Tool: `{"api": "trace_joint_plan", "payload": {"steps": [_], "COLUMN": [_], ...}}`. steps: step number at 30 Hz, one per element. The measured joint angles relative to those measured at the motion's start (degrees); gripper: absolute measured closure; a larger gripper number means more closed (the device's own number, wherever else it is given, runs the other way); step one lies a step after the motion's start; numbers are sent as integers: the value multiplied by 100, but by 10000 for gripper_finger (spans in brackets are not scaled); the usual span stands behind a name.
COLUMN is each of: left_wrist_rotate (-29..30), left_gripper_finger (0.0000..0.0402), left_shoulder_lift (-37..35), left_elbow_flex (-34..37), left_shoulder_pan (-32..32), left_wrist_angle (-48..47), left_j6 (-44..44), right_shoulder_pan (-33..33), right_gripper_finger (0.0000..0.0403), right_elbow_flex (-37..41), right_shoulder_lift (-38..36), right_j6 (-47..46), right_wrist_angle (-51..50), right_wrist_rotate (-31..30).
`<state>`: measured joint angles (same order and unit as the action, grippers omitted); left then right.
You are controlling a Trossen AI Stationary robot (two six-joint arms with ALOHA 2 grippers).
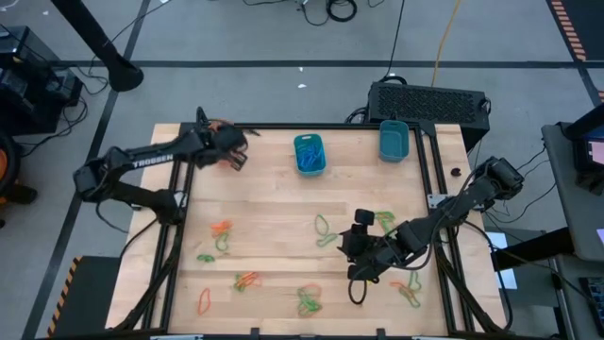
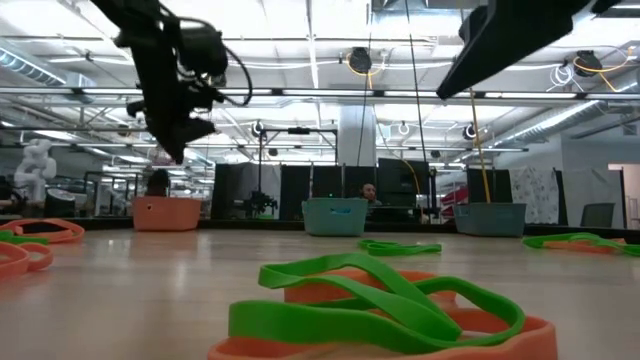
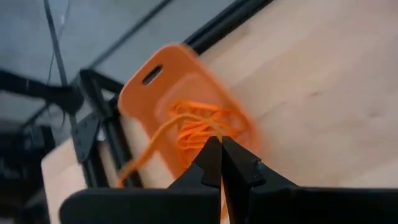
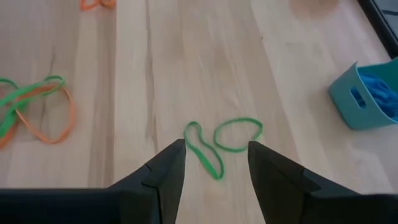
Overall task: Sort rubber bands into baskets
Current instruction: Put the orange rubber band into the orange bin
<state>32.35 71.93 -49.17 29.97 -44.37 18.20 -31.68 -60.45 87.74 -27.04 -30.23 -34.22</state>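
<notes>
Scattered rubber bands (image 1: 326, 229), three far-edge baskets (image 1: 309, 154)

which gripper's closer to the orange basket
Left. The left gripper, shut, hangs right over the orange basket at the table's far left corner; the right gripper, open, is across the table above green bands.

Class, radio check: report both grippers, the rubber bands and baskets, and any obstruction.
Left gripper shut over the orange basket, orange band in its tips. Right gripper open above a green band. Loose bands on table. Nothing in the way.
</notes>
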Motion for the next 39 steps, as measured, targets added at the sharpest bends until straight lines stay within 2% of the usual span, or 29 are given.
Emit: {"api": "trace_joint_plan", "payload": {"steps": [4,8,18,26,31,35,39], "left_wrist_rotate": [-307,-810,-814,-783,-764,-851,-1605], "left_gripper_finger": [401,398,348,259,229,226,226], "left_shoulder_lift": [132,361,1002,1214,1074,702,243], "left_elbow_flex": [2,2,4,7,7,7,7], "left_shoulder_pan": [821,1237,1358,1356,1352,1320,1036], "left_wrist_angle": [113,492,788,790,644,314,246], "left_j6": [-258,-531,-563,-852,-1004,-900,-679], "right_shoulder_pan": [2,2,2,2,12,99,475], "right_gripper_finger": [236,236,236,236,236,236,236], "right_elbow_flex": [67,77,77,77,77,77,74], "right_shoulder_lift": [0,0,1,1,0,-76,-170], "right_j6": [-57,-19,15,26,139,98,-1049], "right_wrist_angle": [-2,6,4,2,-19,-659,-2304], "right_wrist_rotate": [-2,-2,-4,-4,-7,33,852]}}
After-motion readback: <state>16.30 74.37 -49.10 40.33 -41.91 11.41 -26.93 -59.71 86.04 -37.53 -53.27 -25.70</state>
